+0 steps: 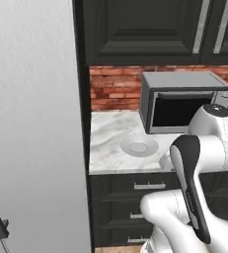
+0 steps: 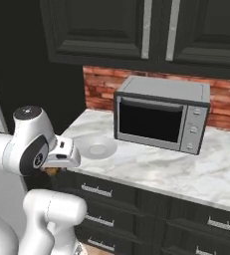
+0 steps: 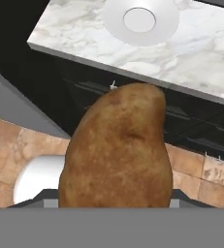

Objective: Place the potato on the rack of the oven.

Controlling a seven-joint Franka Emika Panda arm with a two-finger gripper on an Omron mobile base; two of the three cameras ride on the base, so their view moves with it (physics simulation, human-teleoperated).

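Gripping potato (image 3: 117, 147), gripper (image 2: 54, 169) hangs low before counter (image 2: 186, 172) edge, plate (image 2: 97, 148) near.

Brown potato (image 3: 116, 150); white-grey marbled counter (image 2: 161, 169); red brick wall (image 1: 115, 86).

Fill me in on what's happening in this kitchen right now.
The white robot arm is carrying the potato, shut in its tool just off the front edge of the marble counter. A pale grey plate sits bare on the counter, beside a grey toaster oven with its door shut. The potato hangs above the floor in front of the dark drawers, not yet placed anywhere.
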